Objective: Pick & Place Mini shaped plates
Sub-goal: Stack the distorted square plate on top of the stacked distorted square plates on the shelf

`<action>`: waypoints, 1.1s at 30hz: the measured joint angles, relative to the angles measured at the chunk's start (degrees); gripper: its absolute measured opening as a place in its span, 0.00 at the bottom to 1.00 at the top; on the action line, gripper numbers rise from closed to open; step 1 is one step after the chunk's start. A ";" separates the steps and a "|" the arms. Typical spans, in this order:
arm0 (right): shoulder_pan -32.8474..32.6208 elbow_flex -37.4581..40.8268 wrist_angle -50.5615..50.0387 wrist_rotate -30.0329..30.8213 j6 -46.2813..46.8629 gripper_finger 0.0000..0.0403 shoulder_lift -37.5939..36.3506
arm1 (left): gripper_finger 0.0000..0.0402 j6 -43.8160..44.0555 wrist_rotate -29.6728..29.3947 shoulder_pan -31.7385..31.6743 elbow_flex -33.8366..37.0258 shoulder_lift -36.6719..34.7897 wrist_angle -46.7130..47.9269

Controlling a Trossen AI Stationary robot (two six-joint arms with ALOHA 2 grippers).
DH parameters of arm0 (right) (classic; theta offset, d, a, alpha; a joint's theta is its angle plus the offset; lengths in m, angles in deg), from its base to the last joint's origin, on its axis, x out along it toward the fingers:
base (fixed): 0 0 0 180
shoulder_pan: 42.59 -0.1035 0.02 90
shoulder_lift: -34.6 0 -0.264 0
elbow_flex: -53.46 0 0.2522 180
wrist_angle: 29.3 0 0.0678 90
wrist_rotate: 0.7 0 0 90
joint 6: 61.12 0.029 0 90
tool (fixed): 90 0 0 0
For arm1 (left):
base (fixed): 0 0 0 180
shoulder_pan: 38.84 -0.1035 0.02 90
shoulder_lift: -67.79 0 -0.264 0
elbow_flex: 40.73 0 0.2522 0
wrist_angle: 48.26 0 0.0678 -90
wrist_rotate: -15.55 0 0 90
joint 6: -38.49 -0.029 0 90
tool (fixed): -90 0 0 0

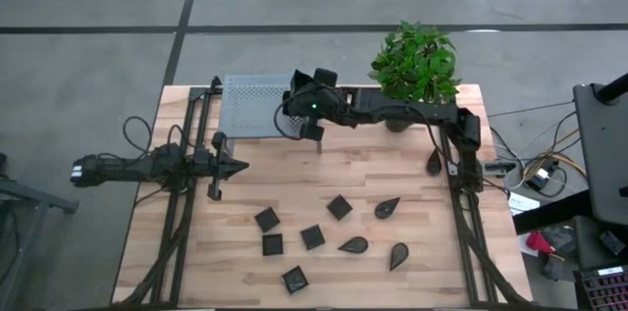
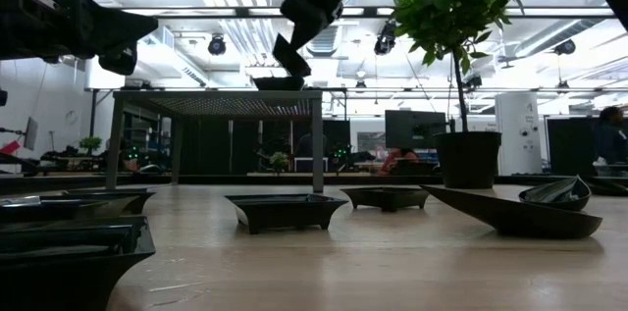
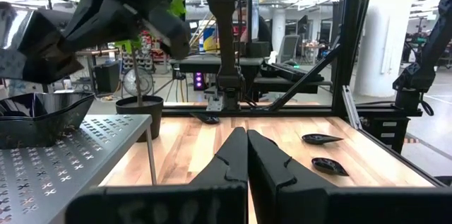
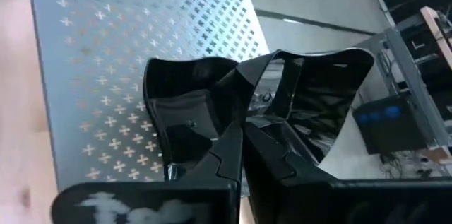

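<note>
Several dark mini shaped plates lie on the wooden table, square ones (image 1: 312, 236) toward the near left and teardrop ones (image 1: 353, 245) to their right. My right gripper (image 1: 290, 109) hangs over the grey perforated shelf (image 1: 245, 105) at the table's far edge, shut on a glossy square plate (image 4: 321, 100). Another square plate (image 3: 42, 114) rests by its base on the shelf, just below the held one. My left gripper (image 1: 240, 164) waits shut and level at the table's left side, touching nothing. My right gripper pinches a side wall (image 4: 272, 86) of the square plate between its two fingers. The fingers slant down toward the shelf from the table's right side. The plate is tilted and lifted clear above the shelf (image 4: 127, 33). The fingers themselves hide how far back the wall reaches.
A potted plant (image 1: 417, 61) stands at the table's far right, beside my right arm. One teardrop plate (image 1: 434, 162) lies apart near the right arm's frame. Black frame rails run along the table's left and right sides. In the low view the plates (image 2: 283, 211) sit across the table's foreground.
</note>
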 joint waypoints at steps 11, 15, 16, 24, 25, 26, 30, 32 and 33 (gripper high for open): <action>-0.22 0.02 -0.05 -2.78 -0.68 0.02 1.50 | 0.00 -0.02 0.00 0.00 0.00 0.00 0.00; -0.26 0.04 -0.13 -2.76 -1.07 0.02 1.88 | 0.00 -0.02 0.00 0.00 0.00 0.00 0.00; -0.28 0.04 -0.11 -2.71 -1.07 0.02 1.88 | 0.00 -0.02 -0.01 -0.01 0.00 0.00 0.00; -0.28 0.04 -0.20 -2.11 -1.11 0.02 1.86 | 0.00 -0.02 0.00 -0.01 0.00 0.00 0.00; -0.28 0.04 -0.29 -1.75 -1.13 0.02 1.86 | 0.00 -0.02 -0.02 0.00 0.00 0.00 0.00; -0.28 0.04 -0.45 -1.03 -1.13 0.02 1.86 | 0.00 0.00 -0.01 0.00 0.00 0.00 0.00; -0.39 0.04 -0.54 -0.81 -1.34 0.03 1.88 | 0.00 0.00 0.00 0.00 0.00 0.00 0.00; -0.44 0.04 -0.53 -0.85 -1.35 0.06 1.88 | 0.00 -0.02 0.00 -0.02 0.00 0.00 0.00; -0.44 0.04 -0.53 -0.83 -1.30 0.08 1.88 | 0.00 -0.02 0.00 0.00 0.00 0.00 0.00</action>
